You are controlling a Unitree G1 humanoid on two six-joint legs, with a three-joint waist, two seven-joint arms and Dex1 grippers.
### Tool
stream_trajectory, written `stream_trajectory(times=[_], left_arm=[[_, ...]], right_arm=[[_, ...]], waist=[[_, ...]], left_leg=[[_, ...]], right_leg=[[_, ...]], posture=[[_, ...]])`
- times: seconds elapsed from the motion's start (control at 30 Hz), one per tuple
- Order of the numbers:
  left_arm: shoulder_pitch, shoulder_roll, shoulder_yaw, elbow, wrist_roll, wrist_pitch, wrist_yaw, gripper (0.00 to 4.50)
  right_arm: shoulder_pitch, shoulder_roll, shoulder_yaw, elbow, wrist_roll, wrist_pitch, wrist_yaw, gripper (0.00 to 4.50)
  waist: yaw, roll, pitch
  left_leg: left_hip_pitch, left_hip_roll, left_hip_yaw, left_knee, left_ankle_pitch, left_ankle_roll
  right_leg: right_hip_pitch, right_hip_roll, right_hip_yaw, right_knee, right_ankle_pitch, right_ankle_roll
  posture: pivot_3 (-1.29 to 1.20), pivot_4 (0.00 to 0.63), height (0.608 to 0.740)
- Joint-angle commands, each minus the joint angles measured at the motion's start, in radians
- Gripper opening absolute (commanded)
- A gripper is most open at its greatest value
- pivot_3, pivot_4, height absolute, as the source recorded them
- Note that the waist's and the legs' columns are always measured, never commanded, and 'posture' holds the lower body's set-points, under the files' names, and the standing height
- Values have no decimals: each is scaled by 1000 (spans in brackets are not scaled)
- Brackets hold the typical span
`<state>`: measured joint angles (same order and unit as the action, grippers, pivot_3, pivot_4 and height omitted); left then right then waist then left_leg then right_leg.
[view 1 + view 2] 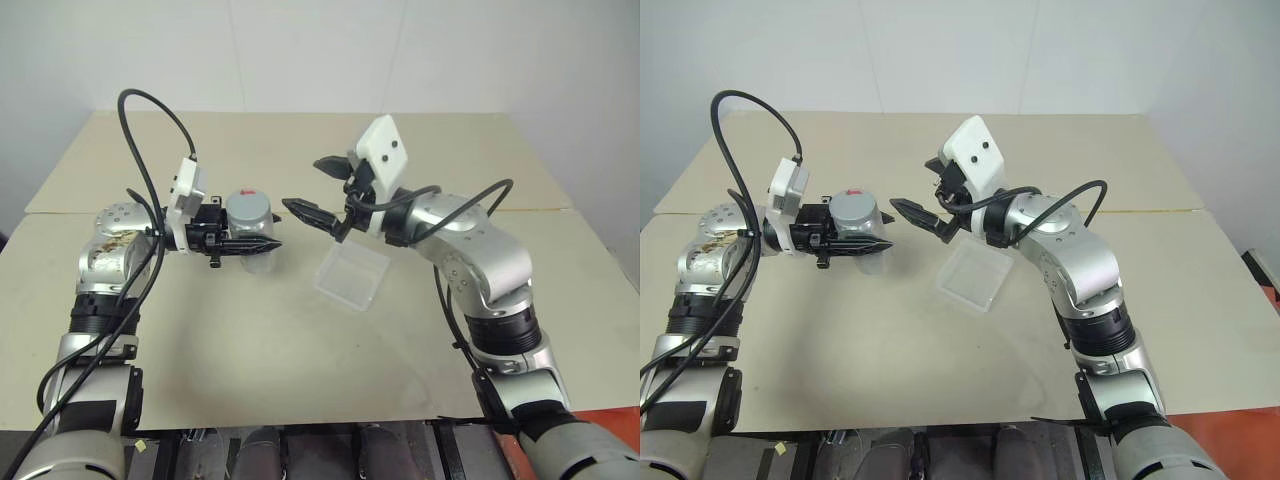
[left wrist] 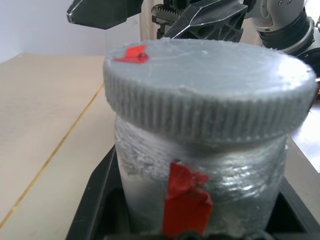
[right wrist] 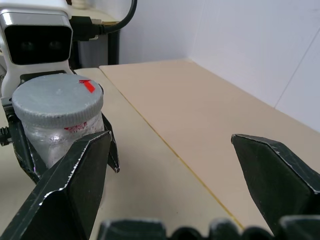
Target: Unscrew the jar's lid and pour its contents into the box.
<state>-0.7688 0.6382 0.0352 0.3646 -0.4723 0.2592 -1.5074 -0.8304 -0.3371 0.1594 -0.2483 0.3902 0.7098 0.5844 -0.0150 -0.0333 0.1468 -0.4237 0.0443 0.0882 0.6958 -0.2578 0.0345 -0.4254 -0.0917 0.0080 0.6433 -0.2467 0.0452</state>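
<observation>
The two black fingers of the left gripper (image 1: 262, 243) are clamped on the jar (image 1: 252, 238), one on each side of its clear body, so that the jar is held upright above the bench (image 1: 250, 340) — toward the left half of it, roughly midway between the near edge and the far edge; the gripper is pointed across the bench toward the robot's right. The lid (image 1: 249, 207) is seated on the jar, grey and ribbed round its rim, with a small red mark (image 2: 131, 54) on its top near the edge; a strip of red tape (image 2: 185, 200) is seen on the jar's body in the left wrist view. The contents cannot be made out through the jar's wall.

The fingers of the right gripper (image 1: 315, 190) are spread wide with nothing between them; the gripper is held level just to the right of the lid and apart from it, its tips turned toward the jar — in the right wrist view the lid is seen beyond one finger (image 3: 70, 187).

The box (image 1: 351, 274) is lying flat on the bench near its middle, below the right gripper and to the right of the jar, well clear of both; it is clear plastic with rounded corners.
</observation>
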Motion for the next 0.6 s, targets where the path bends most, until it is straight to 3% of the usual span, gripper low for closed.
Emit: stream_trajectory(times=[0.03,0.17,0.37,0.6], left_arm=[[-37,-23,5,23,26,-38,50,1943],[-71,-65,-15,77,57,-69,72,1943],[-107,-105,-23,120,75,-92,75,1943],[-104,-101,-18,116,67,-91,62,1943]], right_arm=[[-2,-11,-71,-77,104,9,70,4468],[-31,29,-54,-78,119,16,51,4468],[-105,112,59,28,-31,-17,-51,4468],[-138,166,94,95,-105,-42,-76,4468]], waist=[[3,0,0],[2,0,0],[-6,0,0],[-4,0,0]], left_leg=[[0,0,0,0,0,0],[0,0,0,0,0,1],[0,0,1,0,0,0],[0,0,1,0,2,-3]], right_leg=[[0,0,0,0,0,0],[1,0,0,-1,0,0],[0,1,0,1,0,0],[0,0,0,0,0,0]], posture=[[0,150,740],[0,150,740],[0,150,740],[0,150,740]])
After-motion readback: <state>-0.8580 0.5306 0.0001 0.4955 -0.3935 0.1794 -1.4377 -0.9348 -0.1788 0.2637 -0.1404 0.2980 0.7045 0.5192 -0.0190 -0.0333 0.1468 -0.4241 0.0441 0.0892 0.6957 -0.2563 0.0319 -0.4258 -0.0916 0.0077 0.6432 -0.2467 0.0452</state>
